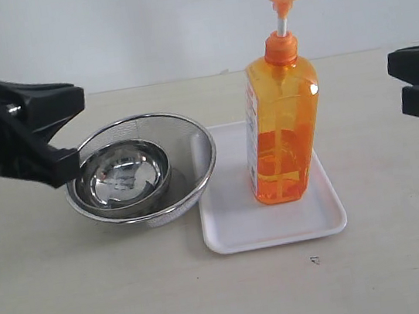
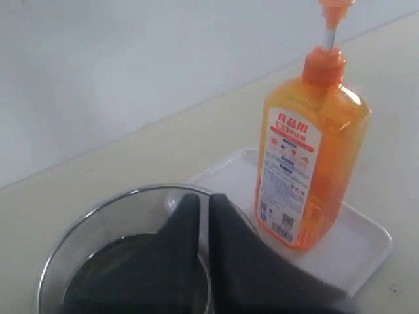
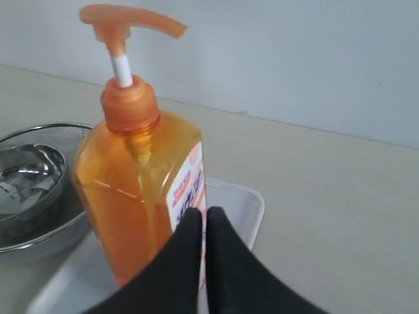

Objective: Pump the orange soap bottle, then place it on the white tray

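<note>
On the white tray (image 1: 235,227) the orange soap bottle (image 1: 284,131) is stood upright: placing looks done, pumping unconfirmed. Left tool (image 2: 203,203) and right tool (image 3: 202,214) are pressed together, empty.

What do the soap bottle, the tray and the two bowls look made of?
Orange soap bottle: glossy translucent plastic; liquid and dip tube show through. White tray: probably plastic, smooth, opaque, faint sheen. Strainer bowl: fine metal mesh, see-through, shiny rim. Inner bowl: polished metal, likely steel, with mirror-like reflections.
</note>
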`<state>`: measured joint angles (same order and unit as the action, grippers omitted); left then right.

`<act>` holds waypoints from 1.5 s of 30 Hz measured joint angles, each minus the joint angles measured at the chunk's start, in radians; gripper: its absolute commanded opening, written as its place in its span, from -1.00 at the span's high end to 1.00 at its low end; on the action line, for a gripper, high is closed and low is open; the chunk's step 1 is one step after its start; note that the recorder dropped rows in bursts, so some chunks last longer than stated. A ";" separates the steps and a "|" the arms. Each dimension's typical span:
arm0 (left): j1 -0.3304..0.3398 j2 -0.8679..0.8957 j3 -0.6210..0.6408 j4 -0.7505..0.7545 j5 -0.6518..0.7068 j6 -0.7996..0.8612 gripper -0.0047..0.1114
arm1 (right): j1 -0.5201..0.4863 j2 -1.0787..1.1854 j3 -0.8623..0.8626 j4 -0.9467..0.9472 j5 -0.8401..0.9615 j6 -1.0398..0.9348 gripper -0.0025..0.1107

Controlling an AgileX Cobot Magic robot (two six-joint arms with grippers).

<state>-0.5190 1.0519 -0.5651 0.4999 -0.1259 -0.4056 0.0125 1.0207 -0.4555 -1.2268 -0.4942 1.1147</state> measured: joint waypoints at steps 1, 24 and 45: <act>0.000 -0.017 0.014 -0.010 0.008 0.004 0.84 | 0.000 -0.015 0.011 0.002 -0.003 0.000 0.96; 0.000 -0.130 0.078 -0.030 0.126 0.014 0.84 | 0.000 -0.057 0.042 0.004 -0.008 0.089 0.96; 0.000 -0.130 0.078 -0.030 0.126 0.014 0.84 | 0.000 -0.328 0.062 0.006 0.172 0.142 0.96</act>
<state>-0.5190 0.9218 -0.4868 0.4703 0.0000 -0.3912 0.0125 0.6930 -0.3931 -1.2207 -0.3219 1.2566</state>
